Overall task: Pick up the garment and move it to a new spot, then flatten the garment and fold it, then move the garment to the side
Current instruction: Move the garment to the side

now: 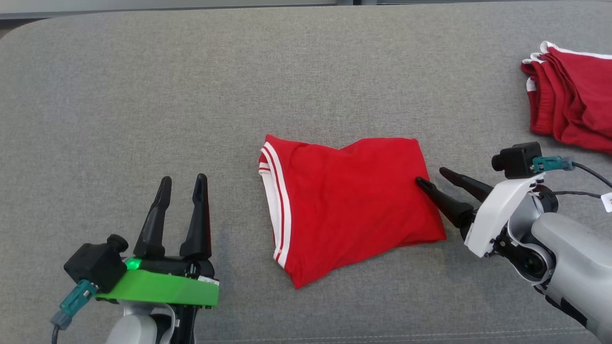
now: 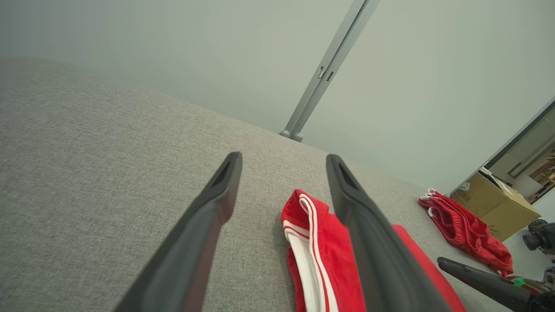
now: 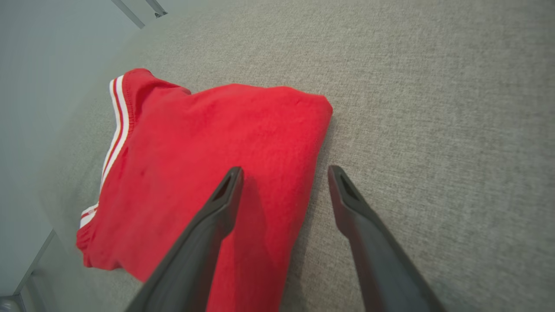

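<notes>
Centrally, folded red garment (image 1: 349, 205); left hand (image 1: 183, 178) wide, right hand (image 1: 431, 175) wide astride its edge.

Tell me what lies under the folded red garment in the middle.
The grey fabric surface carries the folded red white-striped garment; the patch beneath it is covered and unseen.

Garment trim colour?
White trim with red stripes on the red garment; head view best.

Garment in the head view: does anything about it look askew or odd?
Slightly. The folded red garment lies crooked: its top edge sags in a crease and its lower left corner juts out, so it is no neat rectangle. No damage visible. The open right gripper straddles its right edge.
</notes>
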Motion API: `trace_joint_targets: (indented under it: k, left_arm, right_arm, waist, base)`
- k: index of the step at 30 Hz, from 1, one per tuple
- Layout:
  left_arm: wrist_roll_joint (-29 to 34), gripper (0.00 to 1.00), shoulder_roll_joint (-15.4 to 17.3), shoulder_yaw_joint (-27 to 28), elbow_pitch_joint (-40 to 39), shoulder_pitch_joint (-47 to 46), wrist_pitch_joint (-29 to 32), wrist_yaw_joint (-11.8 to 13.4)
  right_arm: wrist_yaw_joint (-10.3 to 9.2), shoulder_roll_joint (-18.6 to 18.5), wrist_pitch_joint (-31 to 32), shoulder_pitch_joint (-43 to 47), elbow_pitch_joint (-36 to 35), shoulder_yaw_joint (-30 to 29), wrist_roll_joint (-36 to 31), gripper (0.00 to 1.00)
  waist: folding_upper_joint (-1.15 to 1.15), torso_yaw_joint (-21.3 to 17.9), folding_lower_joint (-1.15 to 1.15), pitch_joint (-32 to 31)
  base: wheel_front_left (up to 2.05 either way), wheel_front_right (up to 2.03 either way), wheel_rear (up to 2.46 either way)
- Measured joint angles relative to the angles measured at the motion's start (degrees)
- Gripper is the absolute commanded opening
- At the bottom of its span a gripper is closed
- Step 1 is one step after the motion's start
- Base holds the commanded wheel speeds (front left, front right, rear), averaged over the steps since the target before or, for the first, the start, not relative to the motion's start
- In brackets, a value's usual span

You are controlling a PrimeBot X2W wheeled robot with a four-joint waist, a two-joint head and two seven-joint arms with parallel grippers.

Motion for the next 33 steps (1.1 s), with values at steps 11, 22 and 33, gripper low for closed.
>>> trace_joint_targets:
  k: [11,22,33]
  left_arm:
    - [0.0,1.0,0.0,1.0,0.0,0.0,0.0,0.2]
    - [0.0,1.0,0.0,1.8,0.0,0.0,0.0,0.5]
    - [0.0,1.0,0.0,3.0,-0.2,0.0,0.0,0.7]
  right_arm:
    - [0.0,0.2,1.6,-0.4,2.3,0.7,3.2,1.0]
    - [0.0,0.2,2.4,-2.2,2.4,1.7,3.9,0.0]
    - [0.0,-0.4,0.6,-4.6,1.1,2.4,3.8,0.0]
  waist:
    - [0.0,2.8,0.0,1.3]
    - [0.0,2.8,0.0,1.7]
    - [0.0,0.0,0.0,1.3]
  base:
    - [0.0,0.0,0.0]
    - [0.0,0.0,0.0]
    - [0.0,0.0,0.0]
